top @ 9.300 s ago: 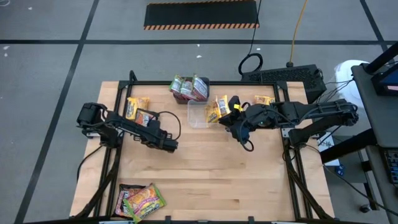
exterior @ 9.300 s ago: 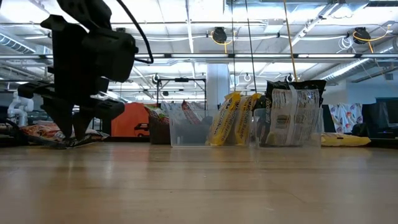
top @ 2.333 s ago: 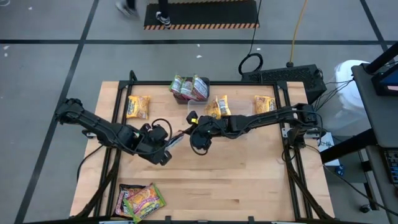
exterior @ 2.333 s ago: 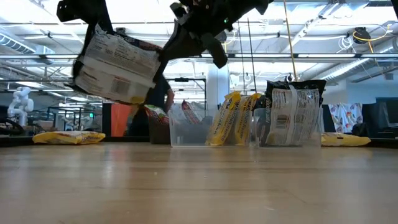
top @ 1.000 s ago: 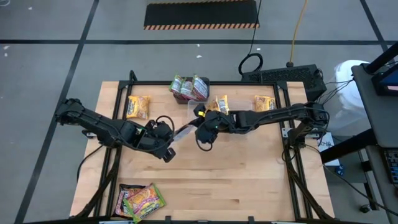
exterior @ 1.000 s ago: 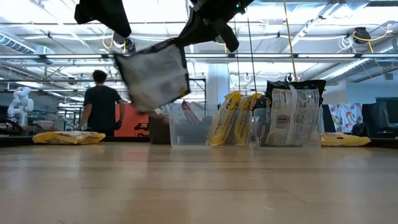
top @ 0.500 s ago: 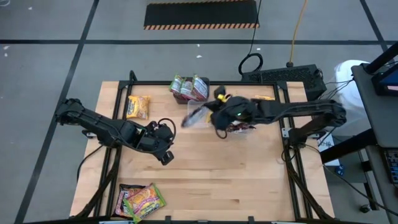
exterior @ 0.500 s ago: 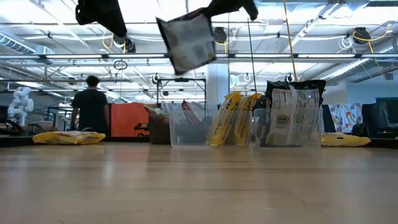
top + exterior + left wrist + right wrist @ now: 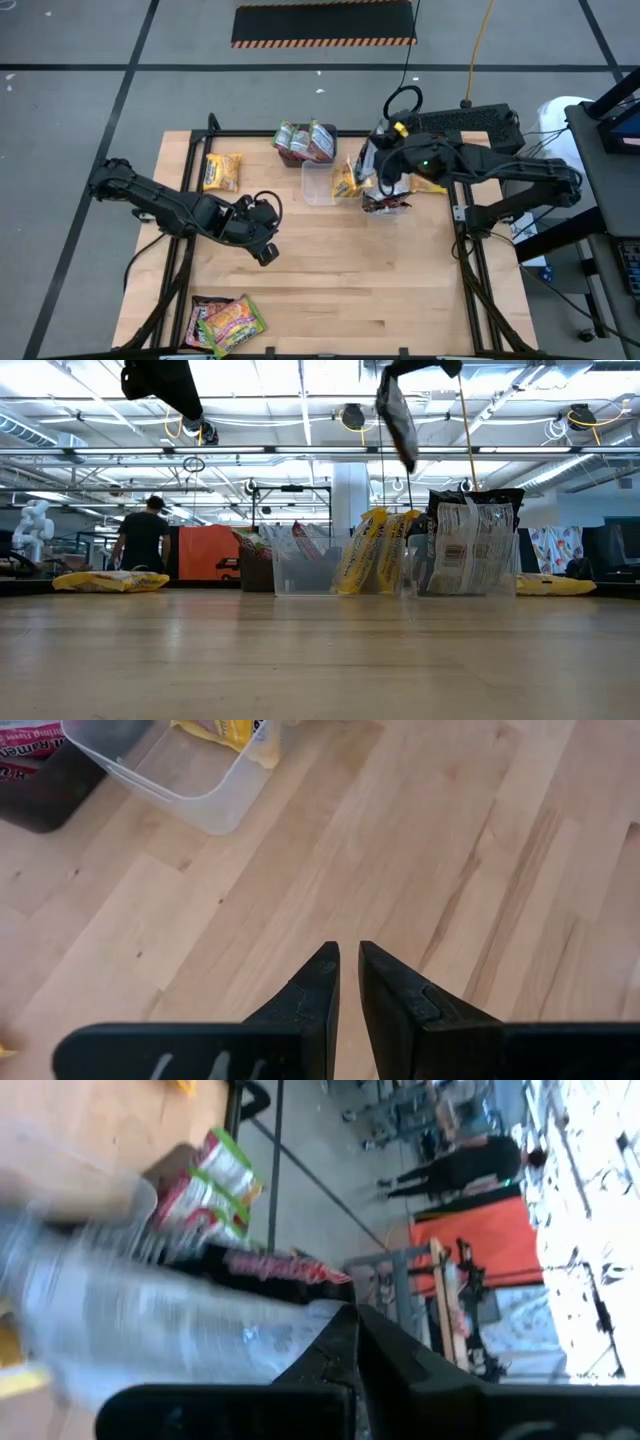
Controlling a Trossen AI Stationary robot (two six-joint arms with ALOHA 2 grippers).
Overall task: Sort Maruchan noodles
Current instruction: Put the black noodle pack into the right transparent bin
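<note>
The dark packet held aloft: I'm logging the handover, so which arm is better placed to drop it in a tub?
Right. The right gripper is shut on the dark packet above the clear tubs; the left gripper hangs empty over bare wood.

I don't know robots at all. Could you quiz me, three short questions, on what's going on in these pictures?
1. True or false: the right gripper holds a noodle packet in the air.
2. Which arm's fingers hold nothing? A) left B) right
3. Fill in: the yellow packets stand upright in a clear ____.

Key:
1. True; the packet hangs edge-on above the tubs at the back of the table.
2. A; the left gripper hangs over bare table, fingers slightly apart.
3. tub
</note>
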